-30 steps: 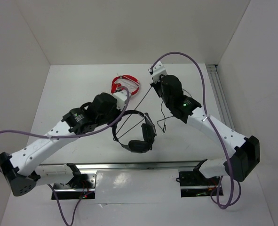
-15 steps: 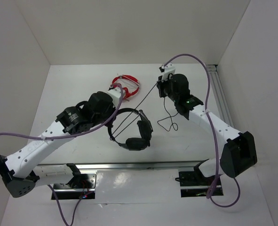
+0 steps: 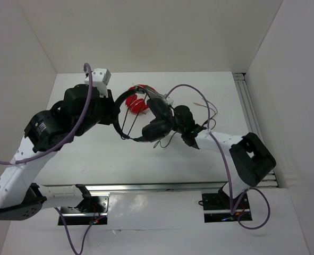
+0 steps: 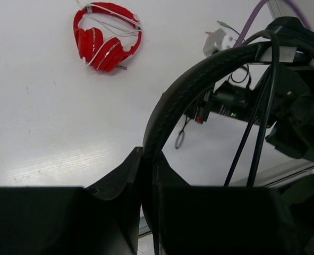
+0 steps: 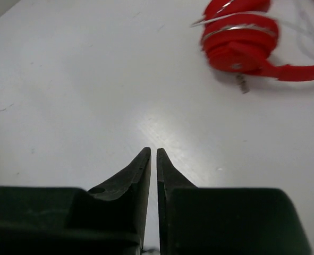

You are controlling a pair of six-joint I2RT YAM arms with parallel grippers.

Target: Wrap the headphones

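Note:
The black headphones [image 3: 152, 123] hang in the air above the table's middle. My left gripper [image 3: 116, 109] is shut on their headband [image 4: 199, 79], pinched at the fingertips [image 4: 149, 155]. Two straight runs of the thin black cable [image 4: 252, 138] cross the band's arc, and more cable loops loose by the right arm [image 3: 209, 111]. The right arm's wrist [image 3: 186, 121] sits close beside the earcups. In its own view my right gripper [image 5: 152, 151] points at bare table, its jaws a narrow crack apart with nothing between them.
Small red headphones [image 3: 137, 101] lie on the table behind the black pair, also seen as red headphones [image 4: 106, 40] and red headphones [image 5: 242, 40]. A metal rail [image 3: 249, 114] runs along the right edge. White walls enclose three sides.
My left arm lifted the headphones up and back toward the red pair. My right arm swung left and low beside the earcups, and its jaws parted slightly, no longer holding the cable.

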